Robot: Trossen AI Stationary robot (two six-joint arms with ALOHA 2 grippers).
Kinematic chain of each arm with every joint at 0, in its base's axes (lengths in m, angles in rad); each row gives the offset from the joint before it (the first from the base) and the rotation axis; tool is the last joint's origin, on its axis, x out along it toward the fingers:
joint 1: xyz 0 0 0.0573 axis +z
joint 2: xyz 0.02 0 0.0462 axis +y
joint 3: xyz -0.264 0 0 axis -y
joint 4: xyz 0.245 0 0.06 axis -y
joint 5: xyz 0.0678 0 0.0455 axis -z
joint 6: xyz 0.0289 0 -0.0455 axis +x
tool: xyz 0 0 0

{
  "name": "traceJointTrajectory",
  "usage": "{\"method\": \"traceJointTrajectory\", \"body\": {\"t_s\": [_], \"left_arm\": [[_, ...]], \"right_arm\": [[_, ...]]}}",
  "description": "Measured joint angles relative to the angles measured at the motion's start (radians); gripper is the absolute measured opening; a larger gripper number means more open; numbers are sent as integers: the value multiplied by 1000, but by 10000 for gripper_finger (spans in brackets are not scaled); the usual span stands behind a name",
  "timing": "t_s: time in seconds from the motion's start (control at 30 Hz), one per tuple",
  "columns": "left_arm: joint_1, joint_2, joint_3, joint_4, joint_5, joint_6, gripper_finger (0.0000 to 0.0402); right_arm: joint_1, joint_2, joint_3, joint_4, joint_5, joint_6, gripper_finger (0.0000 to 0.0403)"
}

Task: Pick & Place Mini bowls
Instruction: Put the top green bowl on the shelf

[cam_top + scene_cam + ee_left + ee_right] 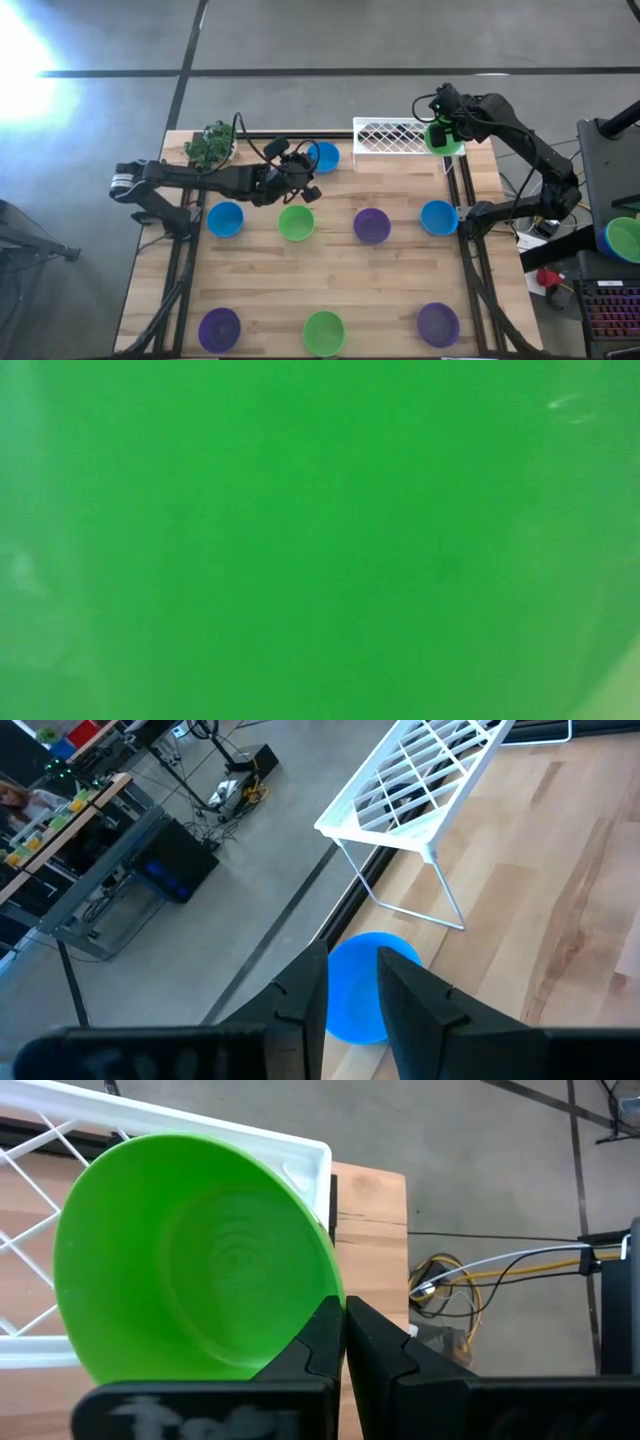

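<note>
Several mini bowls in blue, green and purple stand on the wooden table (400, 280). A blue bowl (322, 157) sits near the far edge. My left gripper (303, 176) hovers open just short of it and above it. In the left wrist view that blue bowl (358, 988) shows between and beyond the two fingers, untouched. My right gripper (437, 128) is shut on a green bowl (443, 139) at the right end of the white wire rack (392, 137). A green surface (320, 540) fills the low view, with no gripper in it. My right gripper pinches the green bowl's rim (330, 1302) between its two shut fingers, at the rim's near right side. The fingers slant down from the table's right. The bowl is lifted and held roughly upright, its hollow facing the wrist. Whether it touches the rack (300, 1155) I cannot tell.
A middle row holds a blue bowl (225, 218), a green bowl (296, 222), a purple bowl (372, 225) and a blue bowl (438, 217). Along the near edge stand purple (219, 328), green (323, 332) and purple (438, 324) bowls. A leafy toy plant (208, 145) sits far left.
</note>
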Motion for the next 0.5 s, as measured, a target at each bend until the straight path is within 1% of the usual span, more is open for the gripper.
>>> {"method": "traceJointTrajectory", "body": {"t_s": [0.17, 0.5], "left_arm": [[0, 0, 0, 0, 0, 0, 92], [0, 0, 0, 0, 0, 0, 92]], "right_arm": [[0, 0, -27, 16, 5, 6, 8], [0, 0, -27, 23, 4, 13, 8]]}}
